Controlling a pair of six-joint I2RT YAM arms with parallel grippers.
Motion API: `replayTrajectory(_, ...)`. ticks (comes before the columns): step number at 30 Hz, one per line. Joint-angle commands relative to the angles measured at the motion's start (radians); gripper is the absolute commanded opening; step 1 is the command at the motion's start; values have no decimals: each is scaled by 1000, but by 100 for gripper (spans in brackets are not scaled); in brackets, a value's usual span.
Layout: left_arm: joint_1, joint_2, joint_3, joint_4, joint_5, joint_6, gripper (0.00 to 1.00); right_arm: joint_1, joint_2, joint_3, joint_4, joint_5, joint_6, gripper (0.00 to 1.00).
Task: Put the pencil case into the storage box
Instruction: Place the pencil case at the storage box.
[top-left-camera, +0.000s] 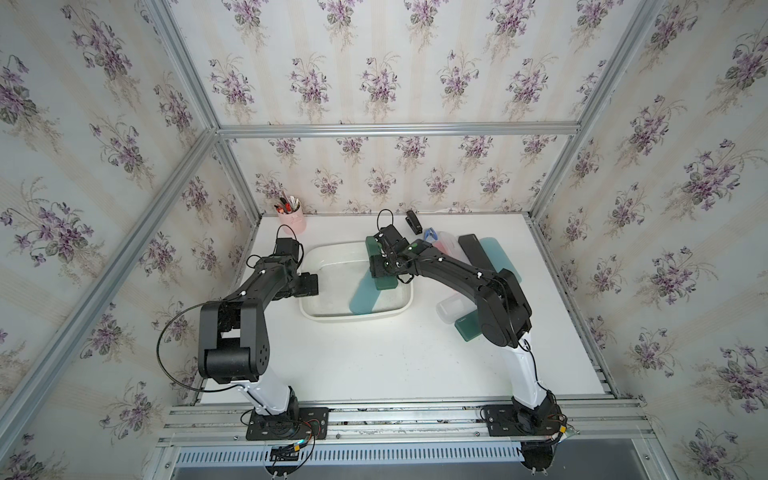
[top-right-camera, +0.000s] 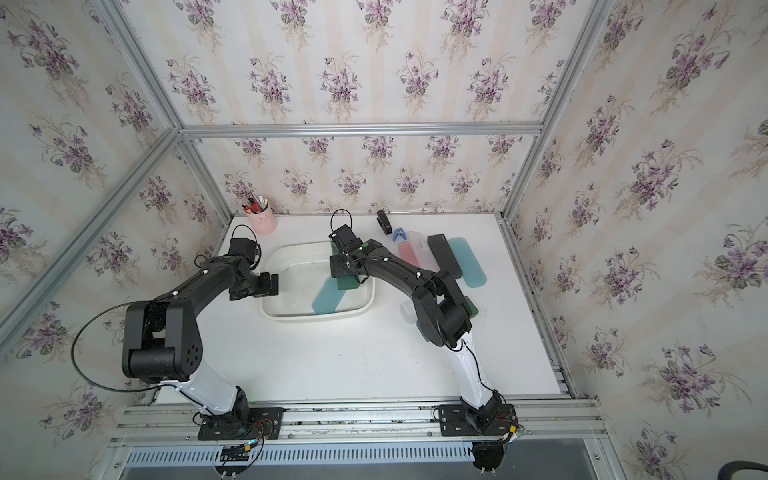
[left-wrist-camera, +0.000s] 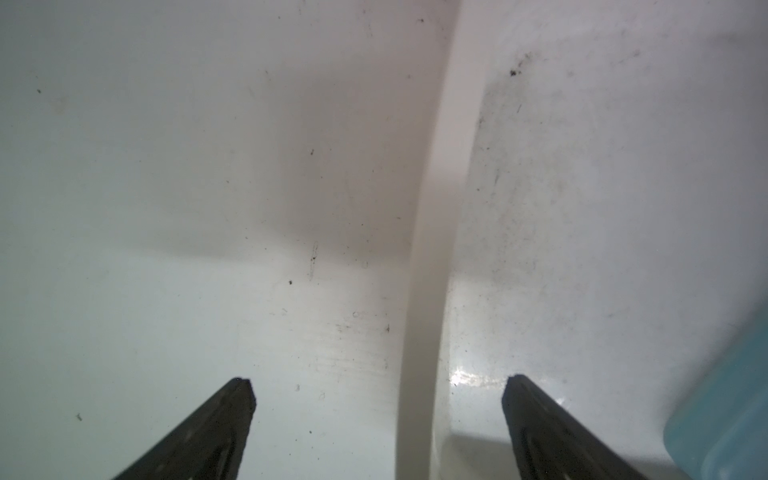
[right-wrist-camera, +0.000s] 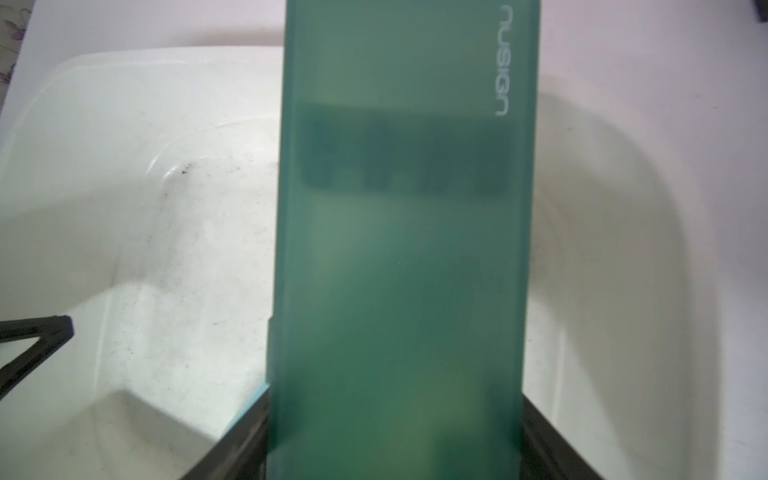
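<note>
Floral walls, white desk (top-left-camera: 374, 365). Green case (right-wrist-camera: 403, 249) is pinched by right claw (right-wrist-camera: 392, 397) over the far rim of the box (top-left-camera: 353, 318); left claw (left-wrist-camera: 378, 380) is spread astride its side. Released here, it may be caught on the rim and tipped out.

Both top views are looking down from high behind my arms, sharing the whole table (top-left-camera: 374, 353). My left wrist camera is closely facing the box (left-wrist-camera: 432, 249) rim just past my left gripper (left-wrist-camera: 379, 378); my right, the case (right-wrist-camera: 403, 249) above that box.
</note>
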Motion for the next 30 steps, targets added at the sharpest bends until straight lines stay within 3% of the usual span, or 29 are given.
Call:
replayTrajectory(1, -3, 0, 5, 6, 1, -5, 98, 23, 28, 39, 53, -28, 30, 61)
replayTrajectory(15, -19, 11, 4, 7, 1, -5, 99, 75, 207, 202, 160, -142, 144, 61)
replayTrajectory(30, -23, 13, -1, 9, 0, 2, 98, 88, 293, 219, 153, -171, 182, 64)
